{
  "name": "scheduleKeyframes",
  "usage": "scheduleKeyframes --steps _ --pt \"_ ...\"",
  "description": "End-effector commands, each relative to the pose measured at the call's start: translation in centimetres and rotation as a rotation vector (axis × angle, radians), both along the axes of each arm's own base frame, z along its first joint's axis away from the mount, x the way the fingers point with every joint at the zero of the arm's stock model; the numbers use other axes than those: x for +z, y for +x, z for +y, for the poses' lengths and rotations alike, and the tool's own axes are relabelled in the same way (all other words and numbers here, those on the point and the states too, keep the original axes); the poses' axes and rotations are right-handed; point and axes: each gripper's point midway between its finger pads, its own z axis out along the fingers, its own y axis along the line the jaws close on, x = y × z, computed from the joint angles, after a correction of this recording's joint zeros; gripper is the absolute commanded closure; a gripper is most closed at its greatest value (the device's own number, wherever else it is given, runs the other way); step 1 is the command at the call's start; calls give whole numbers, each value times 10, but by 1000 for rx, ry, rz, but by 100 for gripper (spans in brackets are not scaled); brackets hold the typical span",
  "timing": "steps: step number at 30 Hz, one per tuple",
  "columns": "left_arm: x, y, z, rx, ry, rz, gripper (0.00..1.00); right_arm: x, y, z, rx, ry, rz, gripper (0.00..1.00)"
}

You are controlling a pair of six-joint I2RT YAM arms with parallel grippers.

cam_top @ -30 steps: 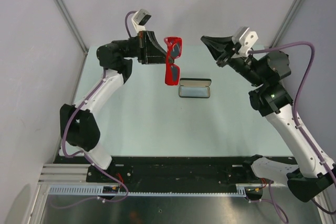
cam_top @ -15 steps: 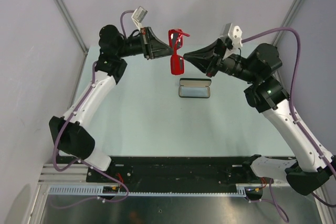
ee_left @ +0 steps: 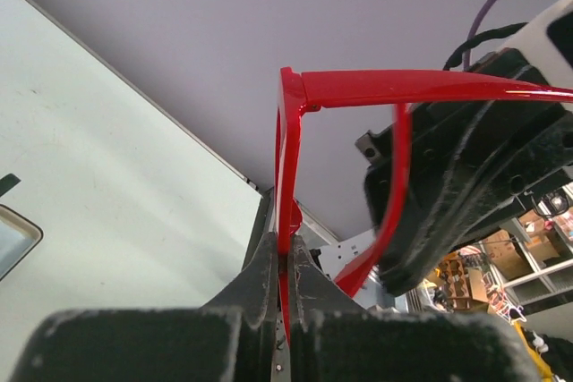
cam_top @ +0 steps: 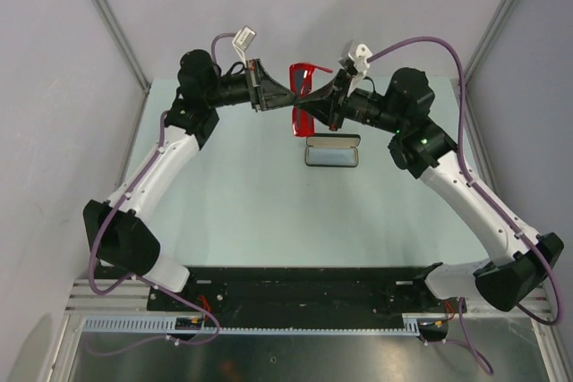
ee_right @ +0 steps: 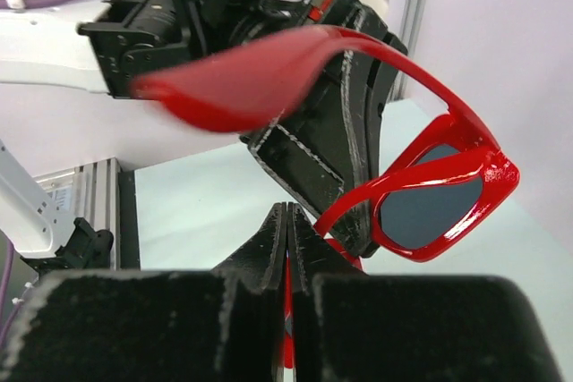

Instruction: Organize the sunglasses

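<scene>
The sunglasses, bright red with dark lenses, hang in the air above the far part of the table, between both grippers. My left gripper is shut on the front frame. In the left wrist view the red rim runs up out of its pinched jaws. My right gripper comes in from the right, shut but empty, beside the sunglasses. In the right wrist view a red strip shows through the slit between its jaws. One lens shows to the right, and an open arm passes overhead.
A black oblong case lies open on the pale green table, just below the held glasses. Grey walls close in the back and both sides. The arm bases and a black rail stand along the near edge.
The right arm swung left to the sunglasses and its jaws stayed shut. The left arm came down slightly and turned the glasses, keeping its grip.
</scene>
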Motion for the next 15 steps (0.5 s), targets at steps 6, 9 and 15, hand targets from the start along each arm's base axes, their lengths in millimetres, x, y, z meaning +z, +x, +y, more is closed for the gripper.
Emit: scheduleKeyframes --steps 6,9,15 --pt "20 -31 2 -61 -9 -102 99 -9 20 3 -72 14 13 100" --pt "19 -34 1 -72 -7 -110 100 -6 19 4 -66 20 0 97" --pt "13 -25 1 -49 0 -112 100 23 10 -12 -107 82 -56 25"
